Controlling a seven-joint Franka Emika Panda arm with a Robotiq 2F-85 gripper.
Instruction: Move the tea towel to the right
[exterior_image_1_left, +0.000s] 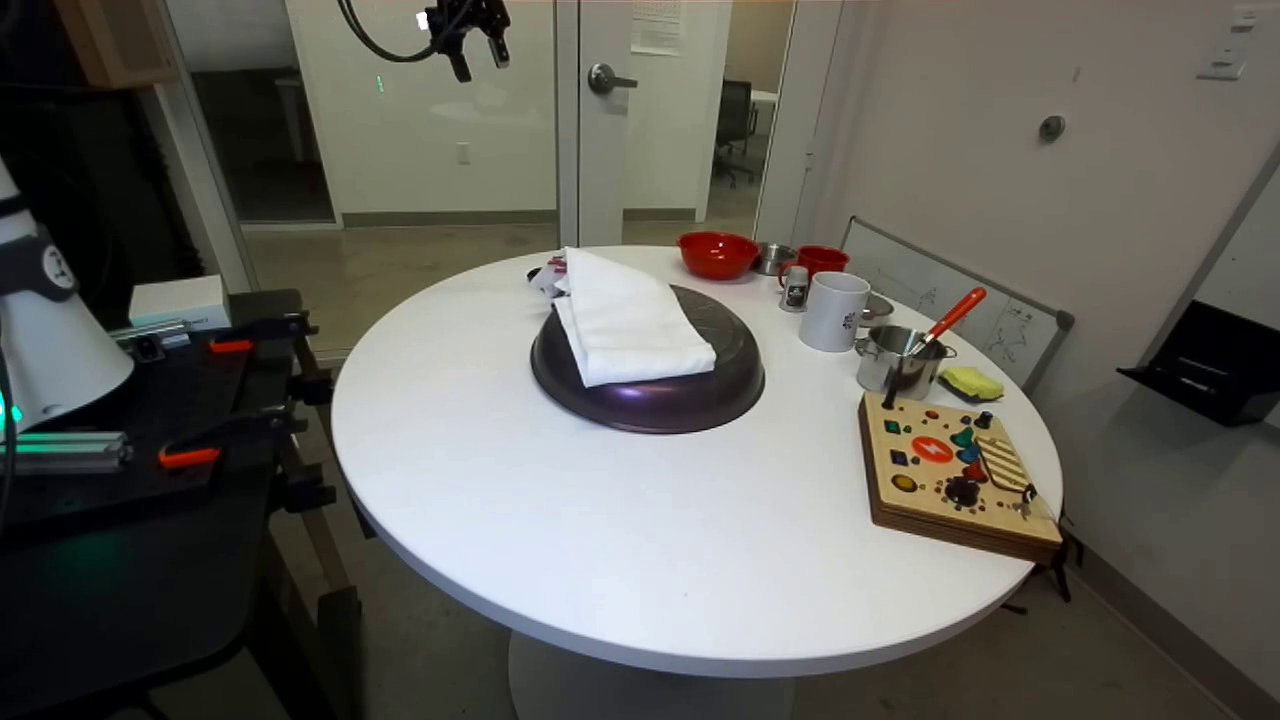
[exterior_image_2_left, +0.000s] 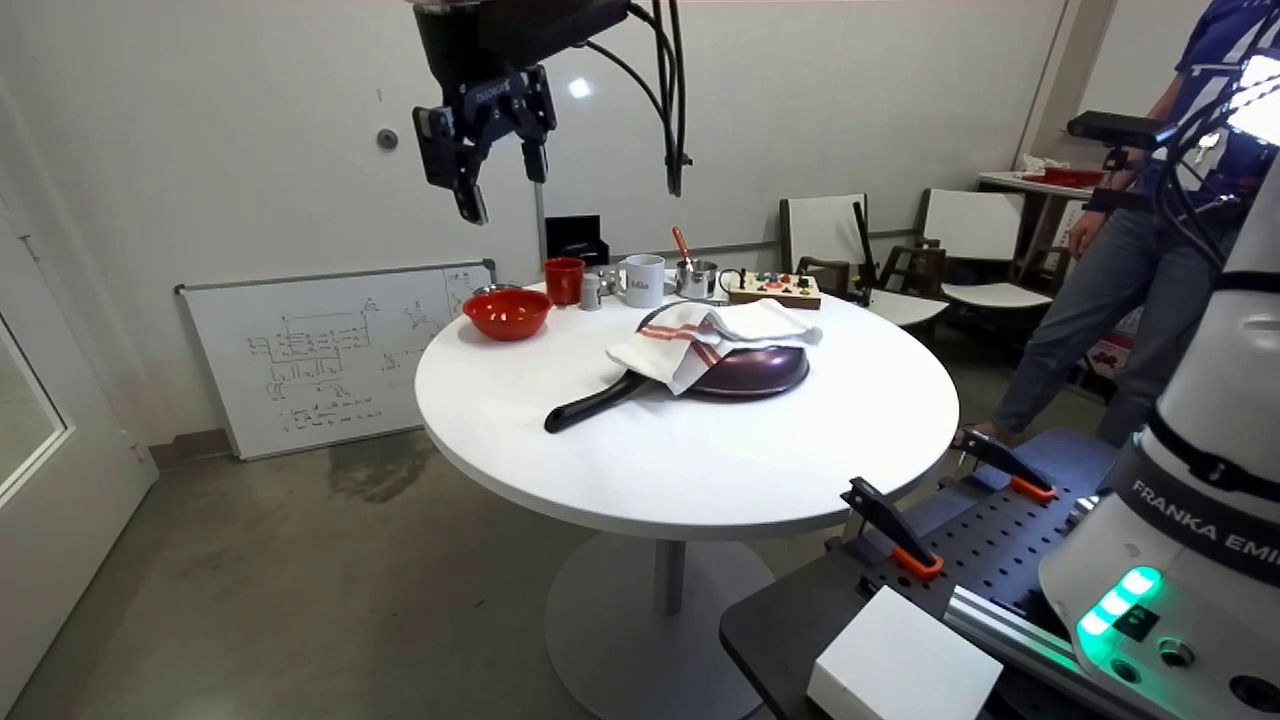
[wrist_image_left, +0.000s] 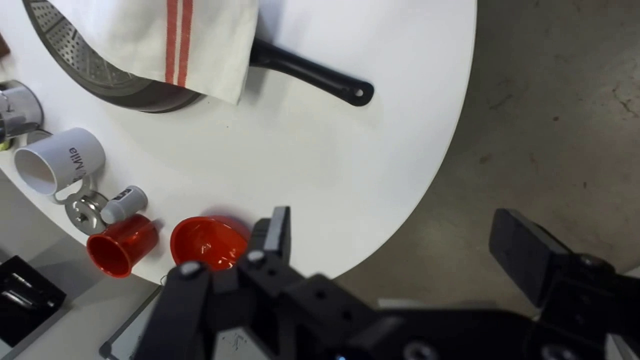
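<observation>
On the worktop, the tea towel lay folded across an upturned pan, its striped end drooping over the root of the handle. It looked light, soft and limp, nothing fragile; a raised fold seemed the place to pinch, since reaching too deep might catch the pan. Farther off, the arm's wrist hung high, well apart from the cloth, jaws aimed downward, spread with nothing between.

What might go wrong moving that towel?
The tea towel drapes over an upturned pan, so the open pincer might reach too low and knock the pan. The black handle juts from beneath the towel and could get dragged along. Gripping only the striped end may merely rumple the towel.
</observation>
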